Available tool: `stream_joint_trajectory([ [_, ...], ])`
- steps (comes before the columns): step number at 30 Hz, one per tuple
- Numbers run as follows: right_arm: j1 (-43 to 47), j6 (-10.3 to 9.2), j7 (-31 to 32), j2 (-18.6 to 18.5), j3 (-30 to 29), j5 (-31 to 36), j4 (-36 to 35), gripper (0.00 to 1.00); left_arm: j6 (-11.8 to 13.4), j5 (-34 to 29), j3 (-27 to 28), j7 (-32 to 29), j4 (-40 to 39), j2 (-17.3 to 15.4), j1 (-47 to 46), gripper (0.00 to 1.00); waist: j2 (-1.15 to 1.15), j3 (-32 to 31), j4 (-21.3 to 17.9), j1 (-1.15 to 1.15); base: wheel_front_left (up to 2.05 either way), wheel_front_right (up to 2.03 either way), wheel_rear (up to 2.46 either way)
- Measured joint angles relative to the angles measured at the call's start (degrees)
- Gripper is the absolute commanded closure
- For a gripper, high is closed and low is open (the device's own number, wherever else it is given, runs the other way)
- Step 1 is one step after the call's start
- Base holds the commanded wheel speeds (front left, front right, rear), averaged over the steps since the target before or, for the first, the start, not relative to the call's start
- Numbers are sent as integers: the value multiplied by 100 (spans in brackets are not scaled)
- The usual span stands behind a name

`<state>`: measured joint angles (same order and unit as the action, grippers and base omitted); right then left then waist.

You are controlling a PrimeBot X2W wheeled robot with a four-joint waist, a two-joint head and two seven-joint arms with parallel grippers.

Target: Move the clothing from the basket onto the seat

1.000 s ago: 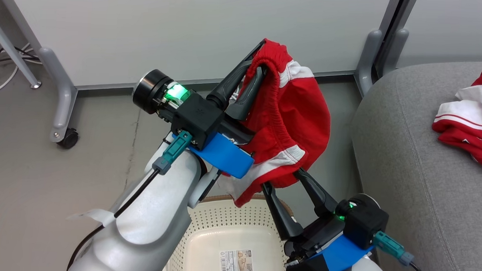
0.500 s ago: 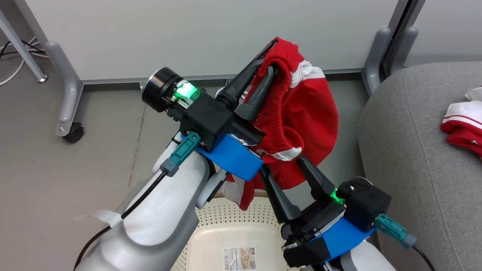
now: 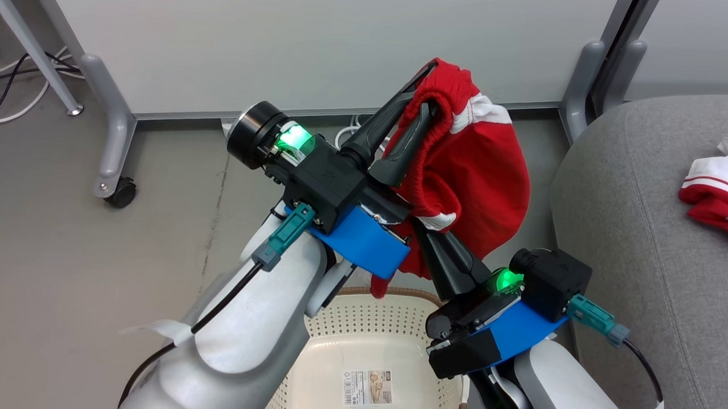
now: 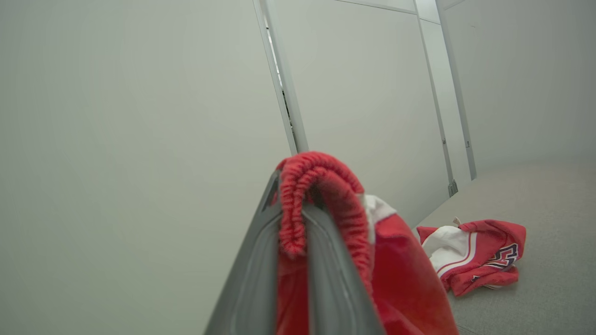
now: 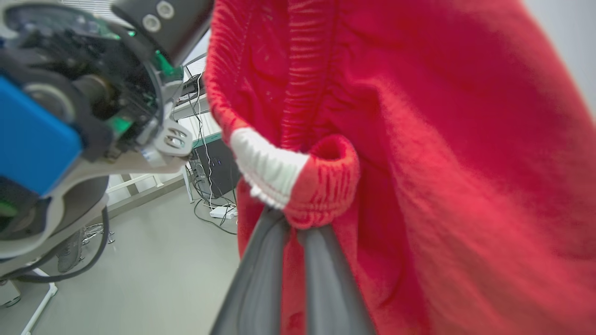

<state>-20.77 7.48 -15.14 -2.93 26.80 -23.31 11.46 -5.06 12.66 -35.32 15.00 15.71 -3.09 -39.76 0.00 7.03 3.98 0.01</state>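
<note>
Holds shorts aloft above basket, just short of seat, left gripper and right gripper jaws each clamped on waistband; may drop them to floor if either pinch slips off bunched elastic during swing across.

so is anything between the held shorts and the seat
Nothing visible. The red shorts hang above the basket, held by the left gripper and right gripper, with only open air between them and the near side of the seat.
</note>
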Motion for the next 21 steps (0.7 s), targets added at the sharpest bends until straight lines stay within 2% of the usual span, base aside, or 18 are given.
stream_joint_trajectory([
  [21, 16, 0, 0, 0, -14, 81, 14, 100, -2, -74, 154, 0, 180, 10, 1, 100, 0, 61, -94, 0, 0, 0, 0],
])
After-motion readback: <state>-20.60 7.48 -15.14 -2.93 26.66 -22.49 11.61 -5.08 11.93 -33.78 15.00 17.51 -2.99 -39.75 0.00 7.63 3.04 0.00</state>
